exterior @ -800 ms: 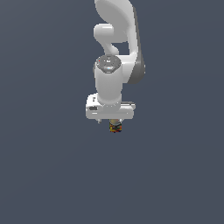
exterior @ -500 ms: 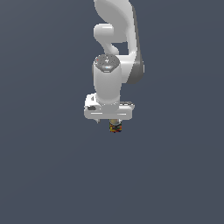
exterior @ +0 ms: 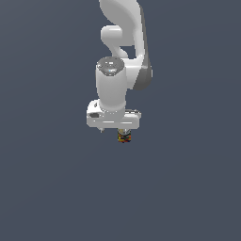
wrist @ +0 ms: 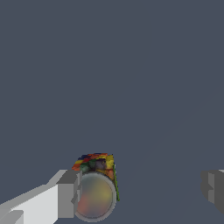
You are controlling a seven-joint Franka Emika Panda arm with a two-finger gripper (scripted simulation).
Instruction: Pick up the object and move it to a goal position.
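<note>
Speckled jar-like object (wrist: 97, 188) is sitting right under the white gripper (exterior: 123, 133), w/ its pale round top facing the wrist cam and its red/yellow/blue/orange side showing behind that. In the wrist view one finger (wrist: 69, 194) is looking like it's touching the jar's side, or at least sitting just beside it; the other finger (wrist: 213, 186) is standing well apart, w/ a broad gap of bare grey floor between it and the jar. So the fingers are spread wide and aren't gripping anything yet; the jar is sitting off-centre in the gap, hard against one side. My read: the grasp step is in hand, i.e. arm is positioned over the jar but closure isn't done. Next move is prob. calling for closing the fingers, and since the jar is off-centre, the far finger is going to have to travel most of the way; the jar may slide or tip a bit as it gets pushed, so a slow squeeze seems wise. Then lift and carry to the goal. No goal marker is showing in either view, so can't say where it lies. Exterior view is showing only part of the arm, bent, w/ the hand pointing down and only a sliver of the jar peeking out below the hand; the wide finger spacing can just be made out there. Wrist view is giving the finger gap and the jar's top, but nothing of the arm's pose.
</note>
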